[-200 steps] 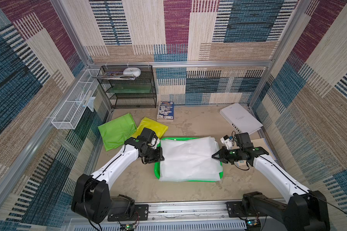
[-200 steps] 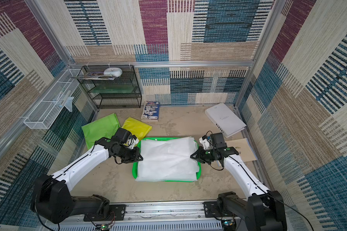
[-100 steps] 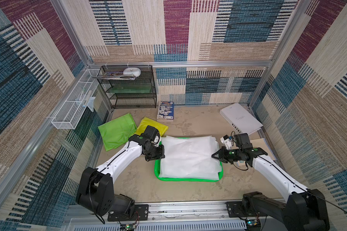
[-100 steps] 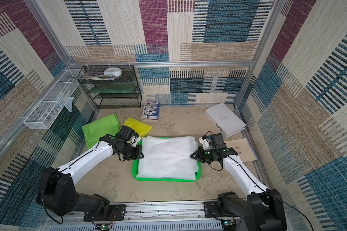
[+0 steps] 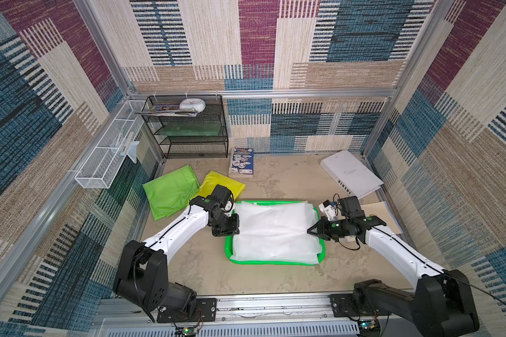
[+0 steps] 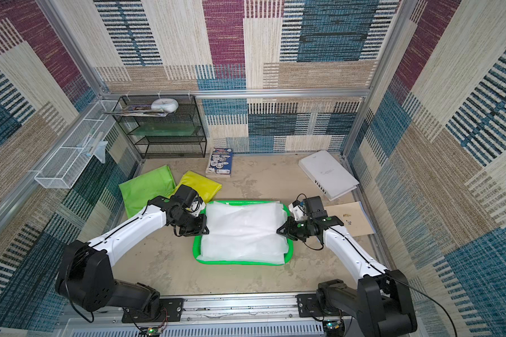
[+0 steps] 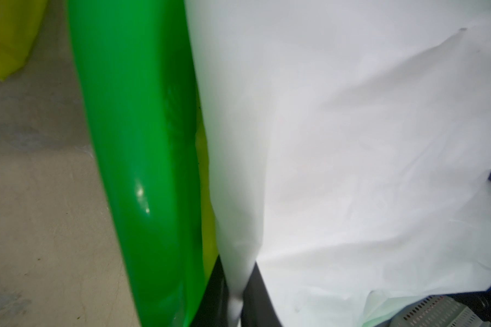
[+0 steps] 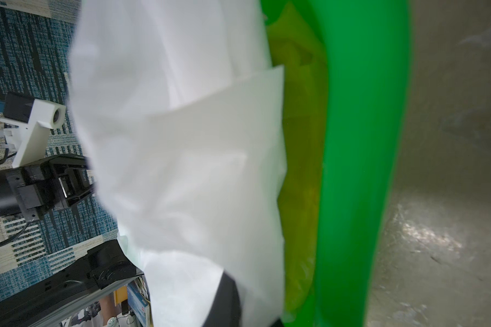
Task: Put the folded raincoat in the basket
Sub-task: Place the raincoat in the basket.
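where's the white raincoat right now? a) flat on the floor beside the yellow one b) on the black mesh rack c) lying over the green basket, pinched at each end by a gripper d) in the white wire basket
C: in a top view the white raincoat covers the green basket, with the left gripper and the right gripper shut on its opposite edges.

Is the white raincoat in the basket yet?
Mostly in: raincoat fills the basket, rim showing around it; left gripper and right gripper pinch its ends.

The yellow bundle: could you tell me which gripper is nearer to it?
Left. The left gripper grips the white raincoat just in front of the yellow bundle; the right gripper grips the raincoat's far side, across the basket.
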`<state>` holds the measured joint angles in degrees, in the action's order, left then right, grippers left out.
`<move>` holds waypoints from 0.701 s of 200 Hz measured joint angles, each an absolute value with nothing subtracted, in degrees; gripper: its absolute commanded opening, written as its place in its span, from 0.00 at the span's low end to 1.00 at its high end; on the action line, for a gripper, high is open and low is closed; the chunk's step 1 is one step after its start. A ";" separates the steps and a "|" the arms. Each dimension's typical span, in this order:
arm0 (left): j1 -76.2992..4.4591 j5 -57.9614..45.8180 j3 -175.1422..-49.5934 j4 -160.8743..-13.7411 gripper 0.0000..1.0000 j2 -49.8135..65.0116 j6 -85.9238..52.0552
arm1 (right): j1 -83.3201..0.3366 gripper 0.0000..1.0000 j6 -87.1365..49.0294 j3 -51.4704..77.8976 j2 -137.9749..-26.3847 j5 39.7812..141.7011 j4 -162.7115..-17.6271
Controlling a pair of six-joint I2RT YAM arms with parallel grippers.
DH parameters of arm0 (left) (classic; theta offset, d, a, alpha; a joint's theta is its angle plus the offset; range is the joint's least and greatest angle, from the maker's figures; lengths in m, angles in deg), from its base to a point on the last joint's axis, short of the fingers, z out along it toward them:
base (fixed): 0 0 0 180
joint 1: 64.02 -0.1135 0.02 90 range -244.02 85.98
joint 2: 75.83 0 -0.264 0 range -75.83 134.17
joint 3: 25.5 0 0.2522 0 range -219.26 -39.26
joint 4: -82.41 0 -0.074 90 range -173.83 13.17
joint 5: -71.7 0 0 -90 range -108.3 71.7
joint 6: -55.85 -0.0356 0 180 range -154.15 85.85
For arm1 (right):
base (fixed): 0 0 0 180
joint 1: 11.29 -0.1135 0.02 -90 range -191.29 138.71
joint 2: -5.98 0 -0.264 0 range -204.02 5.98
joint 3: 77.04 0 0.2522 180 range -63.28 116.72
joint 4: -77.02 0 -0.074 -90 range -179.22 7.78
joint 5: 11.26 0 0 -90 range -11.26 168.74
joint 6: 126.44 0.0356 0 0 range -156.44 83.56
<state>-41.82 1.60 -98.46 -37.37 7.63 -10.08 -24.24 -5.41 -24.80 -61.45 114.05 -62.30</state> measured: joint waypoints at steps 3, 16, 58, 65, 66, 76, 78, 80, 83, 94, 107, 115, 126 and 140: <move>-41.82 1.60 -98.48 -37.30 0.14 7.63 -10.21 | -24.31 0.05 -5.48 -24.78 -61.54 113.90 -62.28; -41.80 1.49 -98.64 -37.04 0.21 7.61 -10.43 | -24.35 0.08 -5.89 -24.54 -61.91 113.77 -62.02; -41.78 -0.10 -99.80 -35.75 0.37 7.61 -10.58 | -24.39 0.39 -6.13 -24.25 -61.87 112.46 -61.06; -41.78 0.00 -100.19 -35.53 0.38 7.57 -10.49 | -24.41 0.46 -6.13 -23.92 -61.70 112.50 -60.99; -41.78 -0.02 -100.26 -35.49 0.38 7.57 -10.49 | -24.48 0.47 -6.11 -23.81 -61.63 112.50 -60.90; -41.78 -0.45 -101.13 -34.81 0.38 7.28 -10.47 | -24.63 0.52 -6.22 -23.09 -61.28 112.68 -60.47; -41.80 -0.61 -101.30 -34.61 0.38 7.17 -10.49 | -24.63 0.53 -6.22 -22.96 -61.19 112.68 -60.33; -41.80 -0.67 -101.52 -34.42 0.38 7.06 -10.49 | -24.61 0.53 -6.24 -22.83 -61.11 112.68 -60.27; -41.80 -0.89 -101.85 -34.13 0.38 6.89 -10.49 | -24.59 0.54 -6.26 -22.55 -60.97 112.63 -60.07; -41.82 -2.20 -103.32 -32.93 0.38 5.82 -10.47 | -24.55 0.56 -6.29 -21.58 -60.36 111.76 -59.31; -41.93 -2.47 -105.26 -31.42 0.38 4.29 -10.39 | -24.50 0.57 -6.61 -20.30 -59.75 110.88 -57.91; -41.93 -3.10 -106.57 -30.29 0.38 3.37 -10.36 | -24.50 0.57 -7.34 -18.85 -59.68 110.25 -56.25; -41.93 -3.51 -108.71 -28.28 0.37 2.23 -10.34 | -24.50 0.57 -9.13 -15.73 -60.06 108.70 -52.71; -41.93 -3.51 -111.07 -25.87 0.32 0.05 -10.30 | -24.50 0.56 -11.71 -11.55 -60.43 105.35 -48.66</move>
